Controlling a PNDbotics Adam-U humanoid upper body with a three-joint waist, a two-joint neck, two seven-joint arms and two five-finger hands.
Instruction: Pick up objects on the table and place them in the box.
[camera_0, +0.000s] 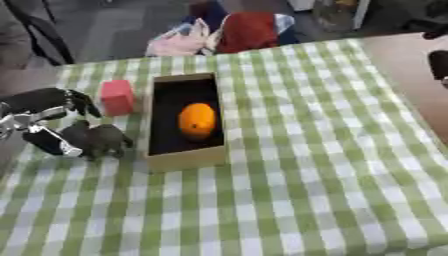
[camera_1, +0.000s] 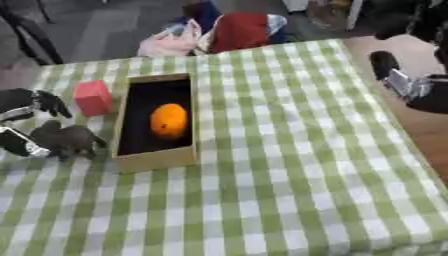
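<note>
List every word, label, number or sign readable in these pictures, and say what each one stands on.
None can be read.
The box, the orange inside it, the red block, the dark grey toy at the left hand and the green checked cloth show no print.

Left hand (camera_0: 54, 122) low at left — fingers open (right hand (camera_1: 411, 85) unclear).
</note>
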